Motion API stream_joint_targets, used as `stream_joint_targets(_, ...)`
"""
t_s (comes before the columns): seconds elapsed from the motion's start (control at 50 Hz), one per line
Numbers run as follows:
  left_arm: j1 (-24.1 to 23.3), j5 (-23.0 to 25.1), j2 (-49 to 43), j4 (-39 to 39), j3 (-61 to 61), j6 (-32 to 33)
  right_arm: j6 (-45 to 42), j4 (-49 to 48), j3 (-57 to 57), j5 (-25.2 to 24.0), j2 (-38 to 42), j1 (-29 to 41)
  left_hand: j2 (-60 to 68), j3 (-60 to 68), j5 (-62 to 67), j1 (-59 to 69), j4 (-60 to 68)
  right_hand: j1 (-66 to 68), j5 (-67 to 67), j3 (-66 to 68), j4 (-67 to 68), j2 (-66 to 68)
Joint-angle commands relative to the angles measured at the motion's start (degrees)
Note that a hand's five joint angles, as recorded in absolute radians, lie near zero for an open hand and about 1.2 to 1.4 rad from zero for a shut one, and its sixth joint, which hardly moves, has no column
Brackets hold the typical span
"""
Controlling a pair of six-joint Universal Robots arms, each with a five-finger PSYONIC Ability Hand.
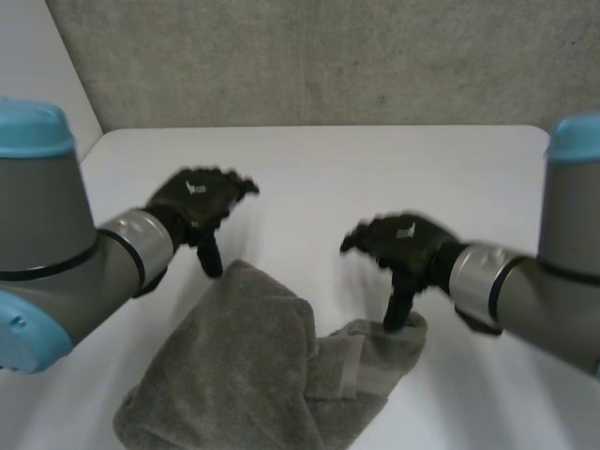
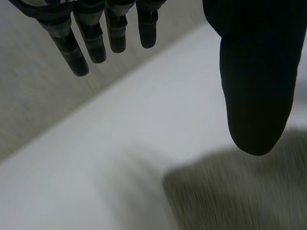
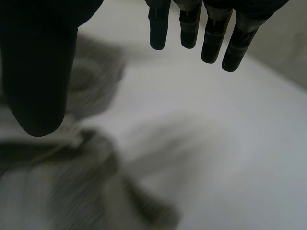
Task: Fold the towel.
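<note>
The left hand (image 1: 195, 208) is released, its fingers (image 2: 96, 43) straight and spread from the thumb, holding nothing. The thumb points down just above the far left corner of the grey towel (image 1: 244, 366). The right hand (image 1: 403, 242) is likewise relaxed and empty, its fingers (image 3: 189, 26) straight. Its thumb reaches down to the towel's far right corner, though actual contact cannot be made out. The towel lies crumpled on the near part of the white desk (image 1: 375, 169), between the two arms.
</note>
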Motion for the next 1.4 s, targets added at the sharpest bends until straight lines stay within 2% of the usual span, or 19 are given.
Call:
stream_joint_targets(0.02, 2.0, 0.87, -10.15, -4.12, -0.75, 9.4, -8.54, -5.39, 8.85, -2.34, 3.43, 1.91, 2.83, 2.83, 2.85, 3.02, 2.88, -2.51, -3.63, -2.35, -3.45, -3.61)
stream_joint_targets(0.12, 2.0, 1.05, -13.06, -4.3, -0.93, 10.03, -8.98, -9.69, 10.69, -2.25, 5.1, 3.93, 20.93, 20.93, 20.94, 21.12, 20.98, 9.85, 8.73, 10.02, 8.91, 8.76)
stream_joint_targets(0.18, 2.0, 0.88, -14.3, -4.22, -0.58, 10.2, -8.8, -12.15, 9.64, -1.99, 7.2, 4.89, 46.44, 46.44, 46.45, 46.63, 46.49, 43.7, 42.58, 43.87, 42.77, 42.61)
stream_joint_targets(0.2, 2.0, 0.79, -14.39, -3.95, -0.32, 10.29, -8.8, -12.15, 9.64, -1.99, 7.21, 4.9, 57.39, 57.4, 57.41, 57.59, 57.44, 43.83, 42.71, 43.99, 42.89, 42.74)
stream_joint_targets(0.22, 2.0, 0.79, -14.39, -3.95, -0.32, 10.29, -8.8, -12.5, 8.77, -1.81, 7.65, 5.42, 57.5, 57.51, 57.52, 57.7, 57.55, 59.15, 58.03, 59.32, 58.21, 58.06)
stream_joint_targets(0.24, 2.0, 0.61, -14.21, -3.43, 0.21, 10.38, -8.8, -12.51, 8.76, -1.81, 7.65, 5.43, 67.31, 67.31, 67.32, 67.5, 67.36, 59.3, 58.19, 59.47, 58.37, 58.21)
stream_joint_targets(0.26, 2.0, 0.26, -13.86, -2.21, 1.08, 10.46, -8.63, -12.77, 7.19, -1.64, 8.09, 5.78, 67.41, 67.41, 67.42, 67.6, 67.46, 67.41, 66.29, 67.57, 66.47, 66.31)
stream_joint_targets(0.4, 1.12, -1.93, -11.15, 7.53, 6.7, 10.38, -8.1, -13.03, -2.76, -0.84, 10.02, 6.22, 67.41, 67.41, 67.42, 67.6, 67.46, 67.49, 66.37, 67.65, 66.55, 66.39)
stream_joint_targets(0.48, 1.04, -4.14, -8.67, 15.12, 10.58, 10.29, -1.1, -19.32, -15.72, 6.68, 8.89, 5.61, 67.41, 67.41, 67.42, 67.6, 67.46, 67.49, 66.37, 67.65, 66.55, 66.39)
stream_joint_targets(0.56, 0.77, -10.7, -4.74, 32.9, 12.69, 9.59, 8.4, -32.42, -23.22, 16.71, 3.45, 4.12, 67.41, 67.41, 67.42, 67.6, 67.46, 67.49, 66.37, 67.65, 66.55, 66.39)
stream_joint_targets(0.58, 0.77, -10.73, -4.72, 32.96, 12.69, 9.59, 8.42, -32.46, -23.23, 16.73, 3.43, 4.11, 67.41, 67.41, 67.42, 67.6, 67.46, 67.49, 66.37, 67.65, 66.55, 66.39)
stream_joint_targets(0.64, -0.28, -15.73, -0.51, 47.18, 9.02, 8.62, 10.18, -36.23, -23.15, 17.35, 0.72, 2.27, 67.41, 67.41, 67.42, 67.6, 67.46, 67.49, 66.37, 67.65, 66.55, 66.39)
stream_joint_targets(0.76, -2.3, -15.91, 1.7, 45.18, 2.41, 8.36, 10.01, -33.96, -18.51, 13.58, -0.08, 2.26, 67.41, 67.41, 67.42, 67.6, 67.46, 67.49, 66.37, 67.65, 66.55, 66.39)
stream_joint_targets(0.9, -3.27, -16.09, 4.07, 35.53, -13.99, 6.78, 6.23, -27.1, -14.27, 11.99, 1.41, 2.18, 67.41, 67.41, 67.42, 67.6, 67.46, 67.49, 66.37, 67.65, 66.55, 66.39)
stream_joint_targets(1.14, -10.65, -16.09, 0.91, 26.19, -23.17, -0.87, -9.49, -9.44, -6.63, 11.9, 13.7, 1.03, 63.06, 63.06, 63.07, 63.25, 63.11, 67.49, 66.37, 67.65, 66.55, 66.39)
stream_joint_targets(1.28, -14.26, -16.0, 0.03, 20.39, -21.67, -3.51, -12.05, -8.9, -3.02, 11.55, 12.13, -3.1, 38.33, 38.33, 38.35, 38.52, 38.38, 67.49, 66.37, 67.65, 66.55, 66.39)
stream_joint_targets(1.32, -15.31, -15.91, 0.11, 18.11, -20.88, -3.6, -12.23, -8.9, -2.49, 11.55, 10.9, -3.89, 27.9, 27.9, 27.92, 28.09, 27.95, 67.49, 66.37, 67.65, 66.55, 66.39)
stream_joint_targets(1.36, -16.19, -15.91, 0.81, 15.48, -19.48, -3.6, -12.23, -9.25, -1.71, 11.72, 8.98, -5.11, 8.14, 8.15, 8.16, 8.33, 8.19, 67.49, 66.37, 67.65, 66.55, 66.39)
stream_joint_targets(1.4, -16.1, -16.17, 0.99, 15.04, -18.95, -3.51, -12.23, -9.43, -1.18, 11.72, 8.53, -5.73, 1.56, 1.56, 1.57, 1.75, 1.61, 67.49, 66.37, 67.65, 66.55, 66.39)
